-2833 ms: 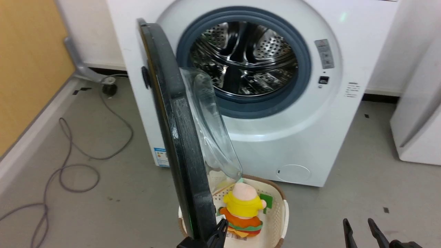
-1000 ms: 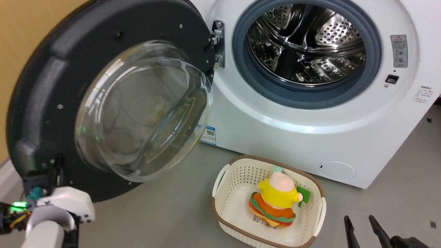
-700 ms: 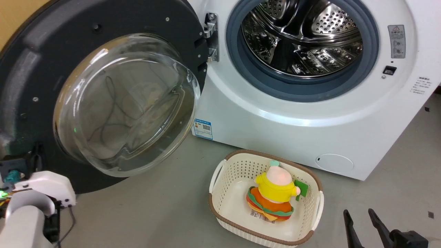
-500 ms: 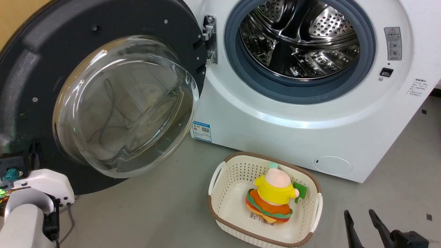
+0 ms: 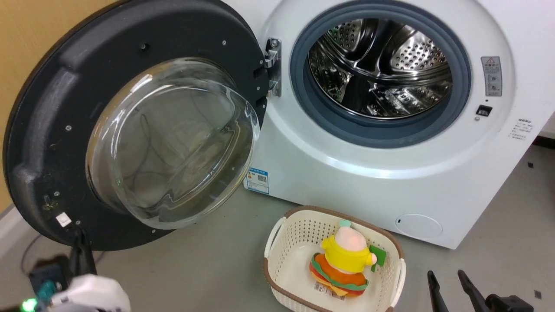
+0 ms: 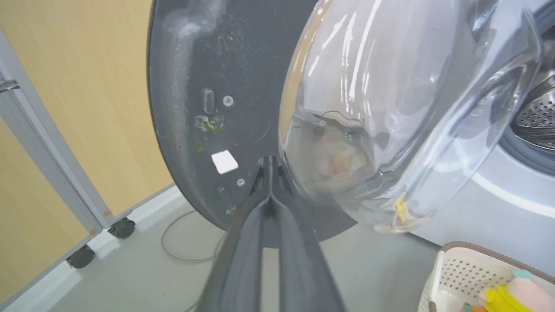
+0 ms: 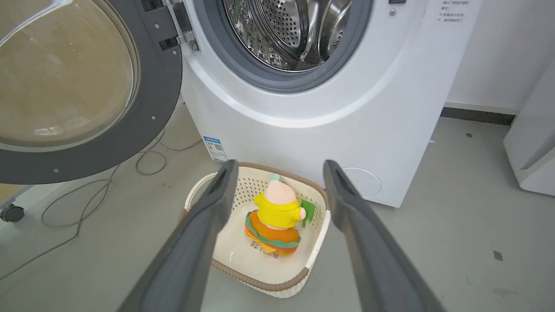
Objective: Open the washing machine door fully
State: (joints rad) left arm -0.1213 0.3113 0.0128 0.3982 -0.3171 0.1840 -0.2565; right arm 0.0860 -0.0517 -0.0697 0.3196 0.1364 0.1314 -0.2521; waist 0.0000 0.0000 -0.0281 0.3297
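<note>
dark left jaws: your left gripper is pressed fully closed, the two fingers flat together with nothing between them.
left tips: they point at the dark grey inner rim of the washing machine door, just beside the lower edge of its glass bowl; you cannot tell whether they touch the rim.
right jaws: your right gripper stands spread wide and holds nothing, hanging in the air over the floor.
below the right jaws: a cream basket with a brown rim sits on the floor, with a yellow and orange plush toy lying in it; the fingers are apart from both.
door: it is swung wide on its hinge at the left of the opening, inner face and bulging bowl turned towards you, its far edge near the yellow wood-look panel.
washer: the white washing machine stands just behind the basket, its mouth uncovered, so you see the perforated steel drum inside the grey rubber gasket.
low on the front: a small blue label at the left corner, a round flap towards the right.
floor by the door: a grey cable lies in loops.
</note>
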